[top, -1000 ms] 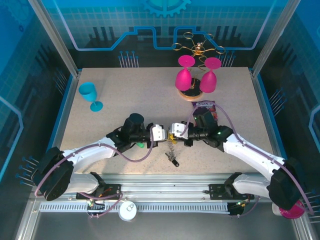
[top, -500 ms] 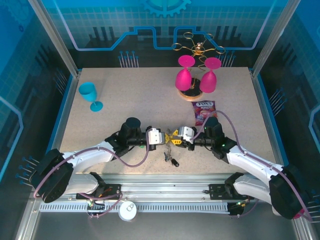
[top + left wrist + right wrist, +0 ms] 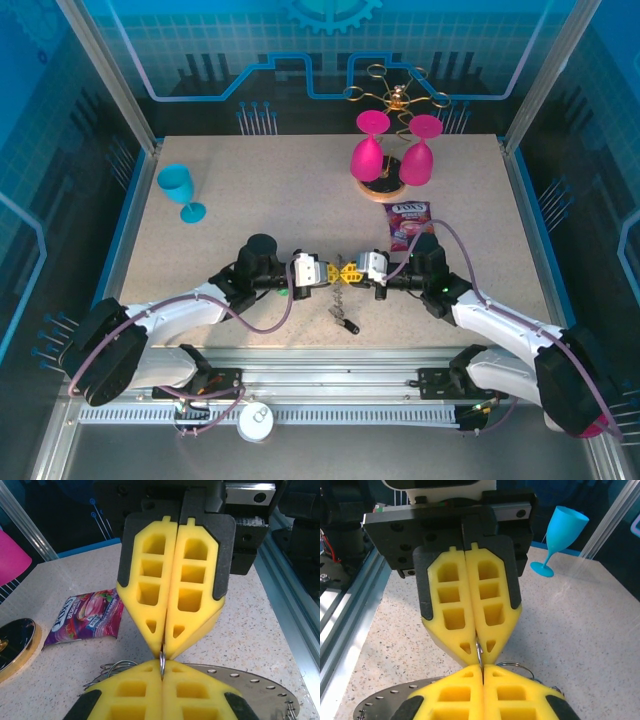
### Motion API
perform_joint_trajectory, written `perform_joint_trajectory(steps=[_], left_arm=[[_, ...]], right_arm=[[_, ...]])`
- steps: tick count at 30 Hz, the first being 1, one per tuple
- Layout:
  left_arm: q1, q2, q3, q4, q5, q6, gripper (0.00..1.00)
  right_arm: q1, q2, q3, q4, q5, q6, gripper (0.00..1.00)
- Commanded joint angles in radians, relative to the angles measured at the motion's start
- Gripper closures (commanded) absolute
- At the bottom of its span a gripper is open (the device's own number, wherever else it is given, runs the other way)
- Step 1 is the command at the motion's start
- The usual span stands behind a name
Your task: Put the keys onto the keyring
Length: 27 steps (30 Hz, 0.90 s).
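My left gripper and right gripper meet tip to tip near the table's front. Both are shut on the same small silvery ring, which stands edge-on between the yellow fingertips. In the left wrist view my left gripper is at the bottom and the right gripper comes in from above. Under the fingers is the keyring, a flat metal hoop with small holes along its rim. Loose wire rings lie beside it. A short chain with a small dark key hangs below the grippers.
A purple snack packet lies just behind the right wrist. A blue goblet stands at the far left. Two pink goblets hang upside down on a gold wire stand at the back. The table's metal front rail runs close below the grippers.
The right arm drew back to the right, uncovering the snack packet. Its jaws opened briefly and have shut again on the small ring. The left gripper shifted slightly, staying shut.
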Motion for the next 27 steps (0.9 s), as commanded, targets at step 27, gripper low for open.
perform_joint_trajectory(steps=[27], left_arm=[[-0.008, -0.077, 0.01, -0.058, -0.055, 0.114, 1.0]], right_arm=[[0.04, -0.147, 0.051, -0.168, 0.214, -0.101, 0.61]])
